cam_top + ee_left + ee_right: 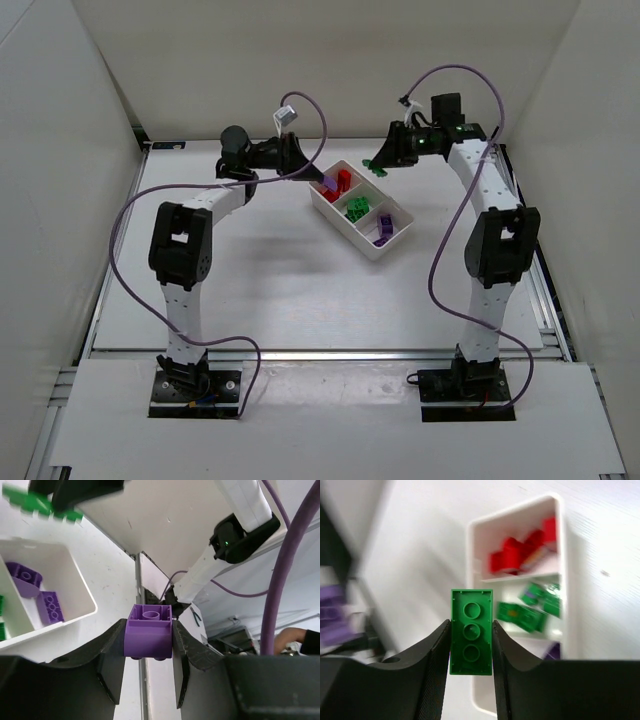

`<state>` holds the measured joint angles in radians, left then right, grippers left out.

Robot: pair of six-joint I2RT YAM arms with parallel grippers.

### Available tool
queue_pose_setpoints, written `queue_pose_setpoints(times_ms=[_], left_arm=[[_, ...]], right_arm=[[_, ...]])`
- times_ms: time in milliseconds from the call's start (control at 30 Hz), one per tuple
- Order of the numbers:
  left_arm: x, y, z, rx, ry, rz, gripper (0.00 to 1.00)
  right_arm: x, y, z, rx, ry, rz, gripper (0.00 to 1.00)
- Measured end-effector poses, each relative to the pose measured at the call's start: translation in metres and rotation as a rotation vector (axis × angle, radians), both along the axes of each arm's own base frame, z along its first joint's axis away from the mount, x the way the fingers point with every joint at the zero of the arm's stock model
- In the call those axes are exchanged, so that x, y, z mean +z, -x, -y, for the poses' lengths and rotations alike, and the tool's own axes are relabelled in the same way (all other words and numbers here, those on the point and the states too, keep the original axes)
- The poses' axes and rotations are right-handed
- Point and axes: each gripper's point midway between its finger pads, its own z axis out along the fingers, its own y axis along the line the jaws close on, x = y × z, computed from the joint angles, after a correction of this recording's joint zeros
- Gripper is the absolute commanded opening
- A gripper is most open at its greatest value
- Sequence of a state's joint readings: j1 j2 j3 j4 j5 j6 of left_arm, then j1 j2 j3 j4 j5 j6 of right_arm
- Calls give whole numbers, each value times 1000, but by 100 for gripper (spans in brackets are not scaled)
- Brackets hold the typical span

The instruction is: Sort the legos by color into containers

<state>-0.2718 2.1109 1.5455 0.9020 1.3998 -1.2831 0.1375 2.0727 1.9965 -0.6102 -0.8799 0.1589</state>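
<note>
**Both grippers loaded at the tray's red end**

Left gripper (148,646): fingers (112,655) clamped on a chunky purple plastic brick with one rounded face (148,635), gripped by its two flat sides. Hollow side with a single round tube turned up-frame in the wrist view, rounded face toward the camera. Roughly as wide as long, so no clear long axis. Off the table, close beside the far-left end of the white rectangular plastic tray (372,252) in the overhead view.

Right gripper (471,647): fingers (437,655) pinching a flat green plastic brick (471,632) across its short width. Underside with three round tubes in a row facing the wrist camera. Long axis crosswise to the fingers. Held in the air just past the tray's far side, near the same end.

Tray lying diagonally, far left to near right, long axis likewise. Three compartments in a row:
- Red bricks (520,555) in the far-left one.
- Green bricks (530,610) in the middle.
- Purple bricks (22,577) in the near-right one.
</note>
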Motion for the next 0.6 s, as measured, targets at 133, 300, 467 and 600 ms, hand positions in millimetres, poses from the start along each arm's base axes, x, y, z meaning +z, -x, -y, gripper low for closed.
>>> queue_pose_setpoints(times_ms=[133, 300, 467, 600], left_arm=[[15, -12, -17, 73, 6, 53, 10], [27, -38, -36, 262, -60, 119, 10], [45, -66, -51, 478, -194, 252, 10], [40, -71, -63, 558, -279, 274, 10]], right_arm=[[-34, 12, -12, -55, 297, 62, 0], [-56, 31, -27, -81, 458, 53, 0], [-68, 26, -9, -212, 525, -24, 0], [-72, 19, 2, -345, 533, -96, 0]])
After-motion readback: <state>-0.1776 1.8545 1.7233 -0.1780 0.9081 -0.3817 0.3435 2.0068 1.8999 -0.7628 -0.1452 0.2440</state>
